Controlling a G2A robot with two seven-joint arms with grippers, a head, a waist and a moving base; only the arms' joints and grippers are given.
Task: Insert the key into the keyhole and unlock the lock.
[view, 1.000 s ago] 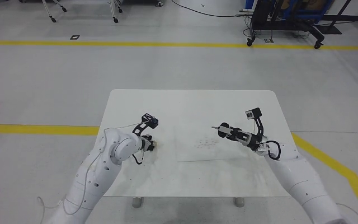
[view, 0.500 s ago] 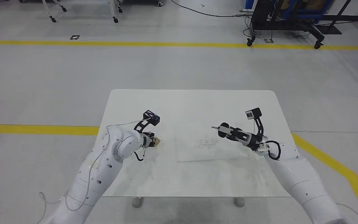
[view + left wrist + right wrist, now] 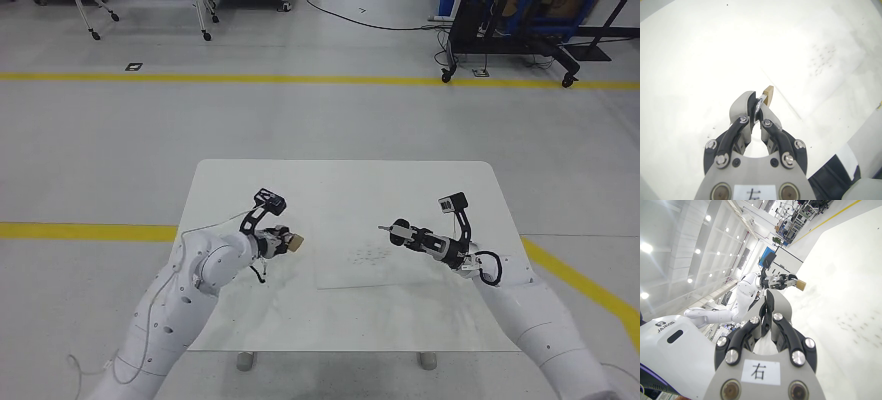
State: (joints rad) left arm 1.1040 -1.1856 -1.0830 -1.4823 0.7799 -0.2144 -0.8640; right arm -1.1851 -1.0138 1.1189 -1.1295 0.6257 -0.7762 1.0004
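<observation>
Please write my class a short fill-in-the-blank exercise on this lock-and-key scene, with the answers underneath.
1. The left gripper grips the padlock by its ____.
2. The padlock hangs ____ the table, not on it.
3. The right gripper, jaws shut, holds the ____.
Missing words: shackle; above; key.

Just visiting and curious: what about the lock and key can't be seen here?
Keyhole: too small on the lock in the top view; faces away in the left wrist view.
Right jaws hide the key in the right wrist view; a tiny sliver from above.
Left jaws cover part of the shackle.
</observation>
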